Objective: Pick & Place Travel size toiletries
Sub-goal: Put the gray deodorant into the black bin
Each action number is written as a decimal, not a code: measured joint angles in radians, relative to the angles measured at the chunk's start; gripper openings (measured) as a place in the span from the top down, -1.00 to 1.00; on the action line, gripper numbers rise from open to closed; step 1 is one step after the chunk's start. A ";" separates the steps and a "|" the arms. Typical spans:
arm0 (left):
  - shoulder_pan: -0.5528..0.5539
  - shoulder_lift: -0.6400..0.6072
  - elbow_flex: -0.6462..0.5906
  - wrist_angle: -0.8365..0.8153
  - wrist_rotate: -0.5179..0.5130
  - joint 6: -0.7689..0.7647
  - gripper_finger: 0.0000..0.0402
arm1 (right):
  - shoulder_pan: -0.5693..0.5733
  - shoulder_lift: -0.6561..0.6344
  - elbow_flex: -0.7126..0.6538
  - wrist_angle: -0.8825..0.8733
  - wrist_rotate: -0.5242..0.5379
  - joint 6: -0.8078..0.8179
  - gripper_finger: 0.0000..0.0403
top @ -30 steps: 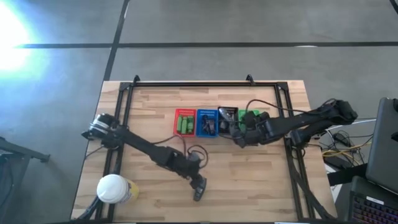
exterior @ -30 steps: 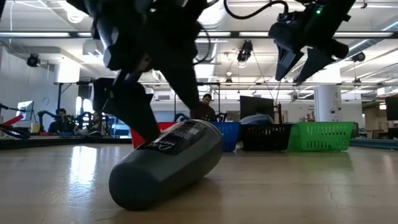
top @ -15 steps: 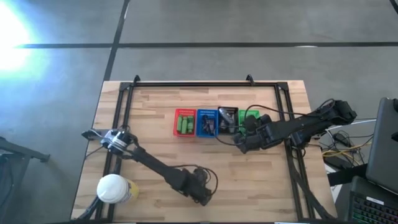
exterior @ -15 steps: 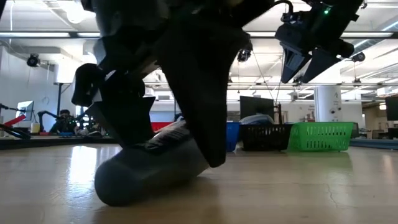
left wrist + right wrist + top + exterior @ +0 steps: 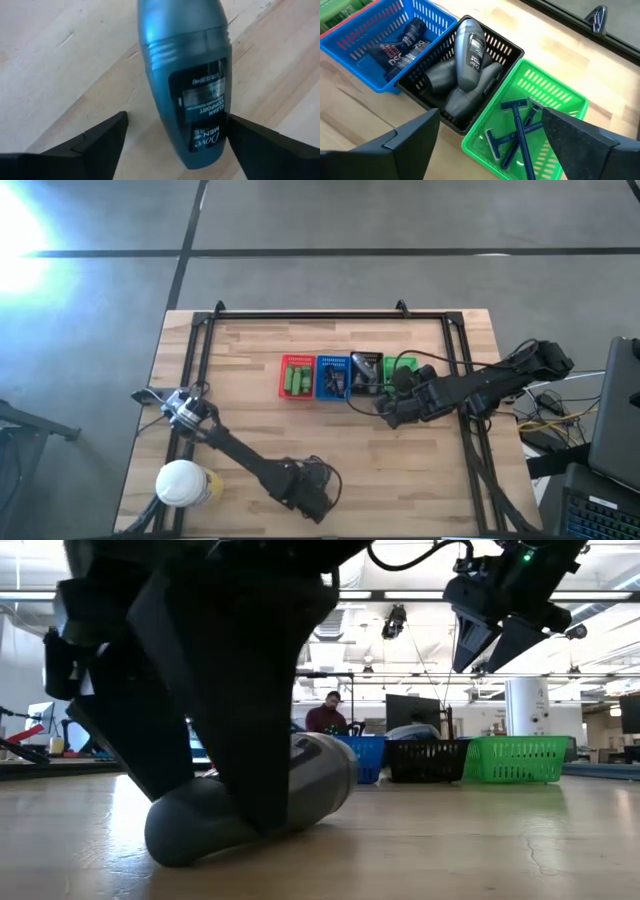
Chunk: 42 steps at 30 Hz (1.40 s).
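A grey-teal Dove roll-on bottle lies on its side on the wood near the table's near edge. My left gripper is down over it and open, one finger on each side of the label end. My right gripper hangs open in the air just nearside of the basket row, touching nothing. The blue basket holds dark tubes. Several grey bottles fill the black basket. Blue razors lie in the green basket. Green items sit in the red basket. My left gripper straddles the bottle's label end, coming from above with the fingers across its length. One finger stands clear of it with wood showing between. The other finger is right at the bottle's side; whether it touches, I cannot tell. The bottle lies on the table.
A big white-lidded yellowish jar stands at the near left corner. A black frame borders the table's far and side edges. Bare wood lies between the baskets and the near edge. People sit in the room beyond.
My left gripper has moved toward the table's near edge and come down, so its open fingers now stand on either side of the bottle. The bottle has shifted a little on the wood.
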 joint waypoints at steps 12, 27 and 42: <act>0.003 0.002 -0.040 0.078 -0.124 0.217 0.10 | 0.001 -0.005 -0.001 0.003 -0.109 -0.058 -0.61; 0.066 -0.218 -0.146 0.205 -0.321 0.531 0.10 | 0.008 -0.153 -0.254 0.897 -0.768 -0.048 -0.51; 0.252 -0.333 -0.243 0.345 -0.204 0.882 0.10 | -0.062 -0.125 -0.288 1.108 -0.818 -0.020 -0.73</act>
